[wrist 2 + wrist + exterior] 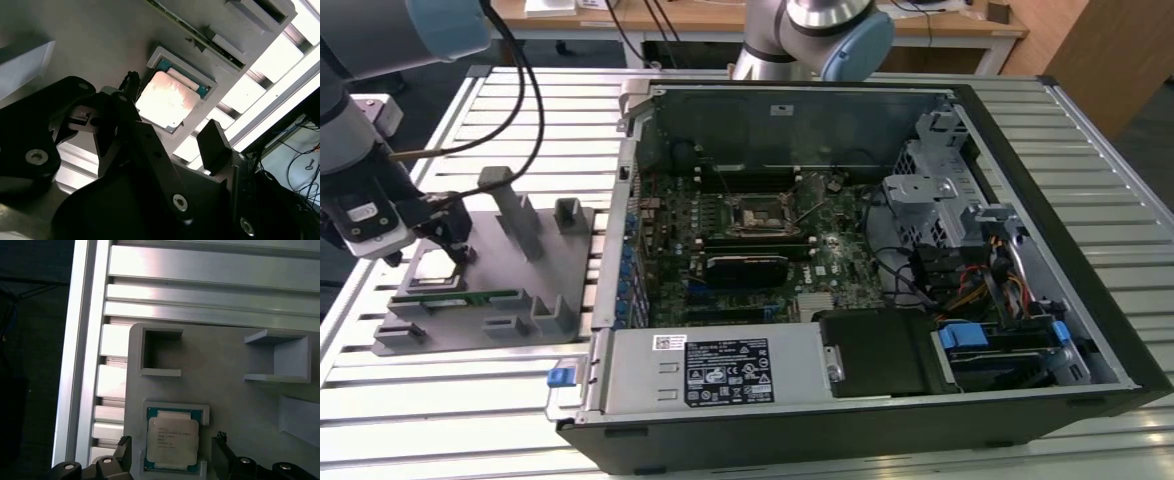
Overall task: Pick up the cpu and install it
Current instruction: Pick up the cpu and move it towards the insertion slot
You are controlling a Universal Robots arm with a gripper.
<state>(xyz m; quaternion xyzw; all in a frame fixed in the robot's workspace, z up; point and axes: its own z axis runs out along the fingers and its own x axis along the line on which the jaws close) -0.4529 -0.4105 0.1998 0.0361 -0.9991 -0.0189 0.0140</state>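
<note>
There, the gripper point(172, 452) hung over the grey holder plate point(215, 380), jaws spread wide and clear of the plate's rimmed pocket where the cpu point(172, 440) lay flat, a green memory stick point(460, 298) just beside it and upright posts point(514, 215) near.

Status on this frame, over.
Gripper open, fingers either side of cpu. Cpu flat in tray pocket, not yet gripped. Nothing between fingers and cpu.

table point(467, 420) — slatted aluminium profile | behind it — pale wooden desk point(961, 22) | exterior view's right: brown wooden panel point(1107, 50)
</note>
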